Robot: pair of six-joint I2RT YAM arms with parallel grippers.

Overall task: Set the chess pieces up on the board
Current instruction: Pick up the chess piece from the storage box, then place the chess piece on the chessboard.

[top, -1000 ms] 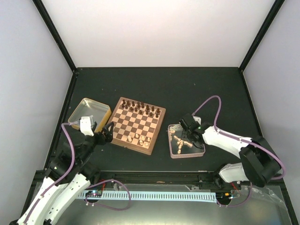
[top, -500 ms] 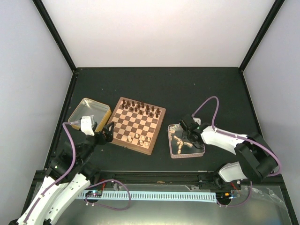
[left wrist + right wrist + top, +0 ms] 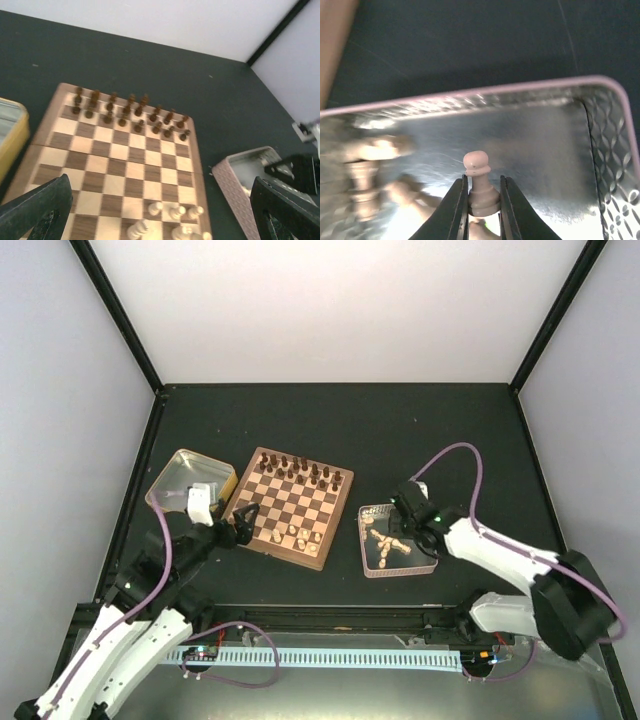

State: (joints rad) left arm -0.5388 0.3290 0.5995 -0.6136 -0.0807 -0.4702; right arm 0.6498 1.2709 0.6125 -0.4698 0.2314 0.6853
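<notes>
The board (image 3: 285, 505) holds dark chessmen (image 3: 300, 472) along its far rows and several pale chess pieces (image 3: 300, 534) at its near right corner. More pale pieces (image 3: 388, 545) lie in a metal tray (image 3: 364, 540). My right gripper (image 3: 405, 523) is down in that tray. In the right wrist view it (image 3: 483, 179) is shut on the base of a pale pawn (image 3: 476, 161) that stands upright. My left gripper (image 3: 243, 525) hangs open at the board's near left edge. Its fingers (image 3: 40, 210) frame the board (image 3: 120, 150) and the pale pieces (image 3: 170, 212), with nothing between them.
A yellow-rimmed tin (image 3: 180, 480) lies left of the board, close to my left arm. The tray's pink rim (image 3: 470, 93) runs just beyond the held pawn, and blurred pale pieces (image 3: 367, 150) lie to its left. Dark table surrounds everything.
My right gripper's jaws have closed onto the pawn in the tray. My left arm has shifted a little right, toward the board, still open.
</notes>
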